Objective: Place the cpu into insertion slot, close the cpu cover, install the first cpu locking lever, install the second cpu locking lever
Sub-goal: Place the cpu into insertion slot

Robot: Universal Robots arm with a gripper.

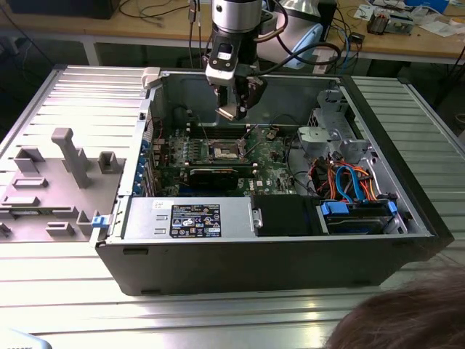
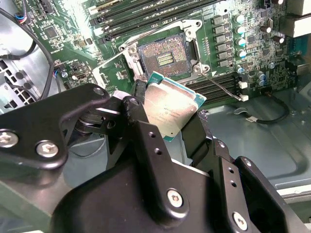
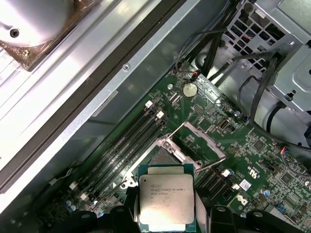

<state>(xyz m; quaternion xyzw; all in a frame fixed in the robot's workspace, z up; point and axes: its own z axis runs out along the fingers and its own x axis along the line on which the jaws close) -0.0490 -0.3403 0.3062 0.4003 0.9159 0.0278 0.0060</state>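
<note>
My gripper hangs inside the open computer case, above the motherboard, and is shut on the cpu. The cpu, a flat silver-topped square on a green edge, sits clamped between the two black fingers, tilted in the second wrist view. In the first wrist view the cpu hovers just short of the insertion slot, not touching it. The slot lies bare with its contacts showing. The cpu cover is swung open beside the slot. A thin wire locking lever stands released.
A black expansion card lies near the slot. The drive cage and bundled cables fill the exterior view's right of the case; the power supply sits in front. A grey fixture plate is outside. A person's hair shows at the bottom.
</note>
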